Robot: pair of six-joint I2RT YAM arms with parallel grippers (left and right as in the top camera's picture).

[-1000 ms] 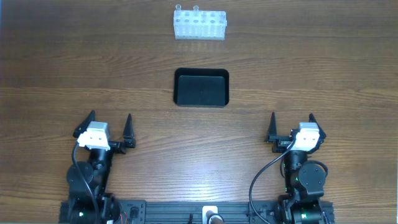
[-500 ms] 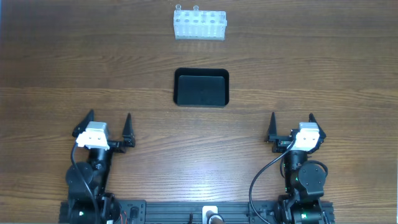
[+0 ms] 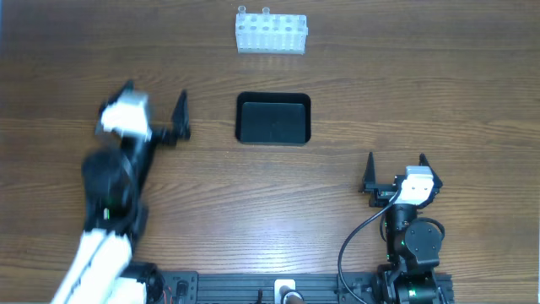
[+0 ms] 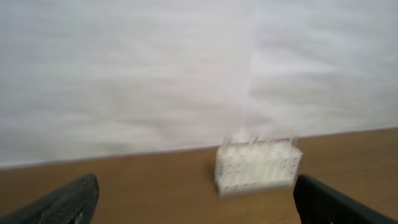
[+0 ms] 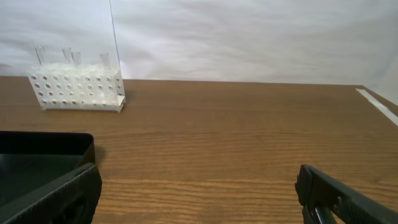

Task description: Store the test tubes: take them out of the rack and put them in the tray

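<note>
While the test tubes (image 3: 266,11) stand in the white rack (image 3: 270,35), beyond the black tray (image 3: 273,118), your left gripper (image 3: 155,89) gapes wide left of that tray; your right gripper (image 3: 396,157), equally wide, sits well apart from both.

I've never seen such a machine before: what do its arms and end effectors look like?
Both arms are black, with rounded joints and a white block at the wrist, except for a long white stretch on the left arm. The left end effector and right end effector each have two slim, black, pointed fingers. A black cable loops beside the right arm.
</note>
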